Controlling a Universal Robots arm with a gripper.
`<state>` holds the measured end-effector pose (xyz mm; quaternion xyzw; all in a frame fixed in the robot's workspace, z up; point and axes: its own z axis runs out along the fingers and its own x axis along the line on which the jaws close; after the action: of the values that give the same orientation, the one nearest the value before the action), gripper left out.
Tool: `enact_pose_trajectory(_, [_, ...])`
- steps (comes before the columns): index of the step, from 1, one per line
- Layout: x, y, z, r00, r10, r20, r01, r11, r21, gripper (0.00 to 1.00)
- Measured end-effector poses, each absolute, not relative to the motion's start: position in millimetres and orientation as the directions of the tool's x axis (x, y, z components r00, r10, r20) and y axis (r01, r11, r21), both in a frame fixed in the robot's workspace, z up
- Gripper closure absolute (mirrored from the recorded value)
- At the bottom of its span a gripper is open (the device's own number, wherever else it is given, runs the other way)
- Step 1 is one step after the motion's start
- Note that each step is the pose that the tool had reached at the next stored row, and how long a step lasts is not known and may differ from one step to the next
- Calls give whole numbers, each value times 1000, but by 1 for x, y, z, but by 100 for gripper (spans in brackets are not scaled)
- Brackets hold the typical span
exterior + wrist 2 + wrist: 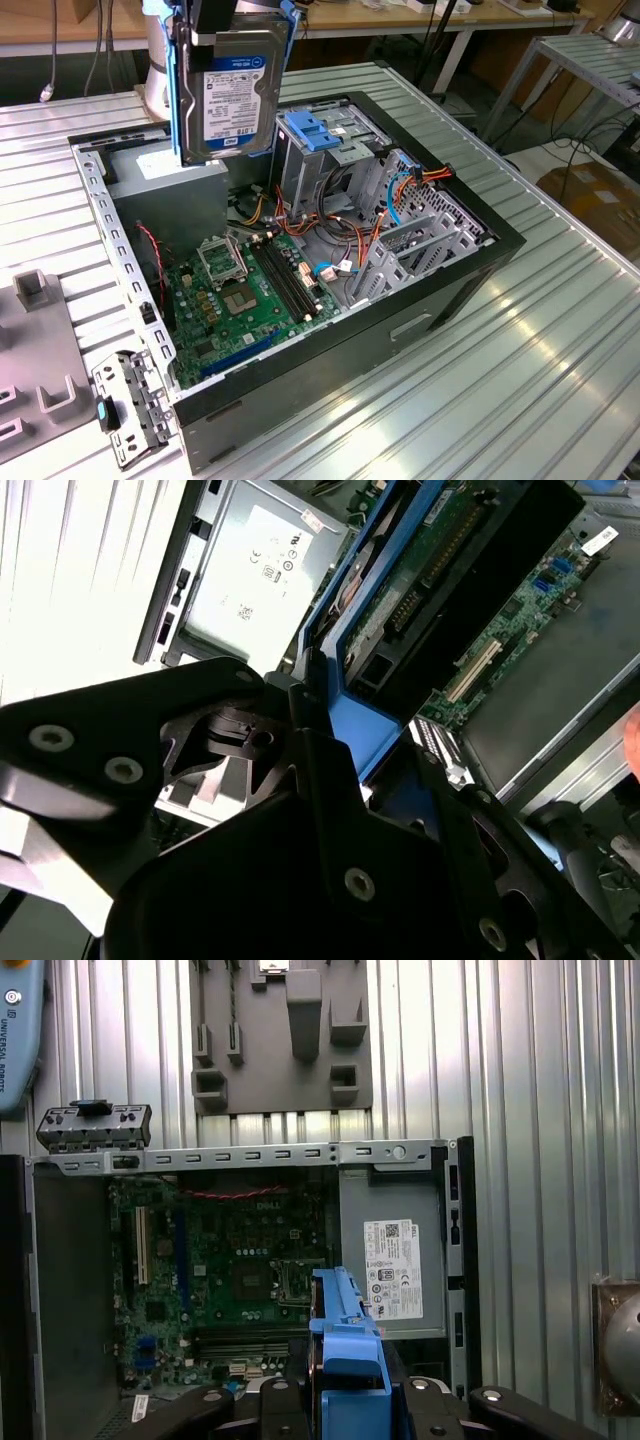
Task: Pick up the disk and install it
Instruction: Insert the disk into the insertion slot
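Jaws clamped tight on the disk (235, 95) by its blue rails; gripper (345, 1392) holds it upright in the air above the open computer case (480, 262), near the power supply (395, 1270). Disk label is white with a blue band, and the supply has a white sticker. Motherboard (250, 290) lies exposed below.

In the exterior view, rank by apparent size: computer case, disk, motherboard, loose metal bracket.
1. computer case
2. disk and motherboard: look alike; the lifted disk is perhaps nearer the camera, so unranked
3. metal bracket
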<state>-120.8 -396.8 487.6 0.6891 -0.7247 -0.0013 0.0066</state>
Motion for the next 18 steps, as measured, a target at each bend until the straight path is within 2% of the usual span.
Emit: enact_pose_trajectory(18, [-121, -407, 488, -50, -999, 8, -999, 50, 11, 63])
